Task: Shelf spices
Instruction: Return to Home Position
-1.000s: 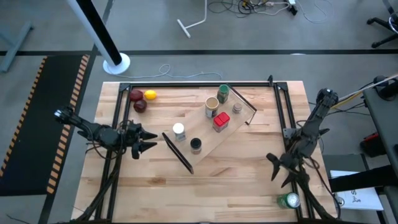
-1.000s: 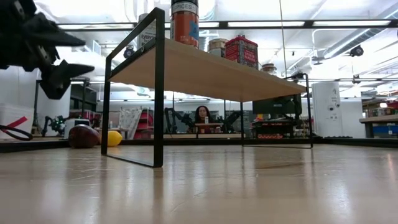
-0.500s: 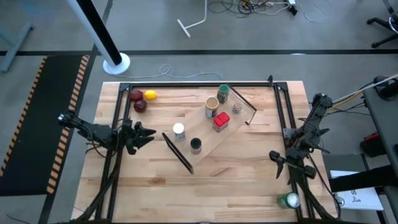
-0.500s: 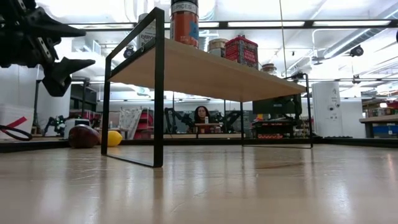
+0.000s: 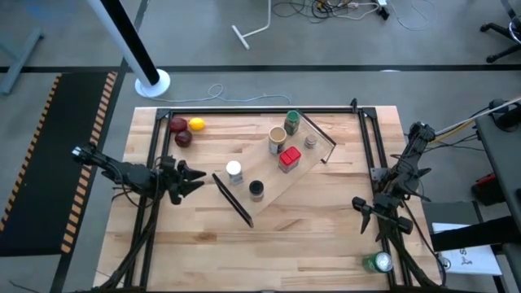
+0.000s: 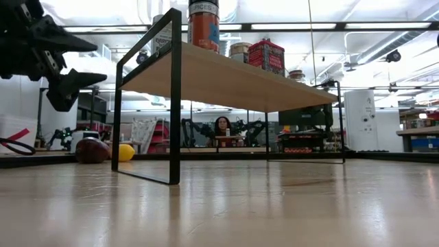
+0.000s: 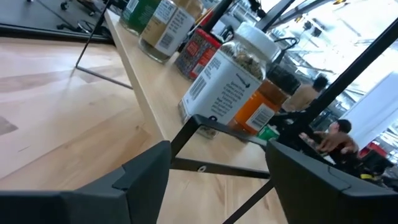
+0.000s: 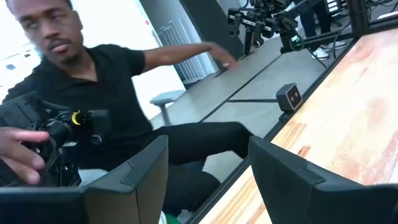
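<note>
The shelf [image 5: 277, 175] is a light-wood plank on thin black bar legs, lying slantwise across the table's middle. On it stand the spices: a green-lidded jar [image 5: 291, 122], a tan cylinder [image 5: 278, 138], a red box [image 5: 289, 159], a tiny grey-capped jar [image 5: 311, 141], a white-capped jar [image 5: 234, 171] and a black-capped jar [image 5: 256, 190]. My left gripper [image 5: 194, 180] hovers open left of the shelf's near-left end, pointing level at it [image 7: 217, 180]. My right gripper [image 5: 370, 213] hangs open near the table's right edge, nothing between its fingers [image 8: 208, 180].
Two red fruits [image 5: 181, 132] and a yellow one [image 5: 196, 124] lie at the far left. A green-and-white can [image 5: 378, 262] sits at the near right corner. A black frame [image 5: 260, 111] rims the table. A seated person [image 8: 93, 93] reaches out beyond the table's edge.
My right gripper has tipped its fingers up a little near the table's right edge, then held still. My left gripper stays beside the shelf's end. The shelf and spices have not moved.
</note>
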You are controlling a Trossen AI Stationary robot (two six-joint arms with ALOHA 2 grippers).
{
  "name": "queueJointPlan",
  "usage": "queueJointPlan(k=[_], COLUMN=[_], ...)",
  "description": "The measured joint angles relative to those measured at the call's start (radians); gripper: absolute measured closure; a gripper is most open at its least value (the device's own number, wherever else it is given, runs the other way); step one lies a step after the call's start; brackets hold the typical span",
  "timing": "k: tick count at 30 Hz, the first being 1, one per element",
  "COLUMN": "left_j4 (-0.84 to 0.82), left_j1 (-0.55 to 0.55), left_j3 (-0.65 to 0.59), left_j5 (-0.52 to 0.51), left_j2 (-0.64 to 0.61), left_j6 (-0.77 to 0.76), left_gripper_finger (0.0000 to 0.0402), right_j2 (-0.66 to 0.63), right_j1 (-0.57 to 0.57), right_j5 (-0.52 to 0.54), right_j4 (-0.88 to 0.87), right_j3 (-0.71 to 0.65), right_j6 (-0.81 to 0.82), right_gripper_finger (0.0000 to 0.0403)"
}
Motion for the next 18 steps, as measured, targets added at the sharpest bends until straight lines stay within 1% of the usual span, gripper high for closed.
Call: queueJointPlan(k=[18], left_j4=[0.002], left_j1=[0.000], left_j3=[0.001], left_j5=[0.000], left_j2=[0.160], left_j6=[0.000], left_gripper_finger=[0.0170], right_j2=[0.001], right_j1=[0.000], right_j5=[0.000], right_j4=[0.000], right_j3=[0.000], right_j6=[0.000], right_gripper_finger=[0.0204])
